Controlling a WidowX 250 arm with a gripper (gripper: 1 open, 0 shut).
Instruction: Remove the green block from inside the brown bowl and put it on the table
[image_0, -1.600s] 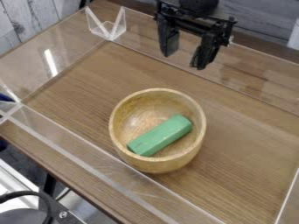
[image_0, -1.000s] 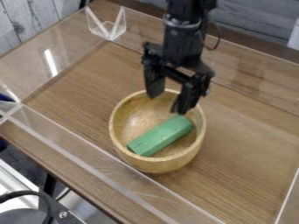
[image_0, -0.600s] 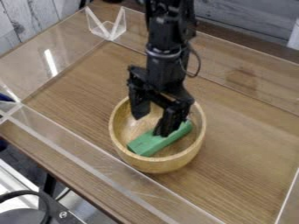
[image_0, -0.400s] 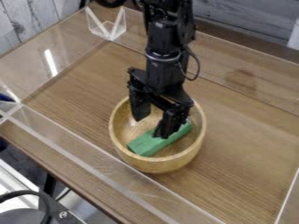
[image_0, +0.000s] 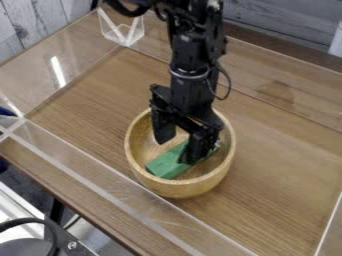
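Fingers (image_0: 182, 142) spread wide, empty | green block (image_0: 168, 162) seemingly between them | inside brown bowl (image_0: 144, 170)

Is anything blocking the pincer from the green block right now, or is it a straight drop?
Nothing visible is in the way. The open pincer hangs inside the brown bowl, directly over the green block, with its fingers straddling it. The bowl's wall stands around the block, not over it.
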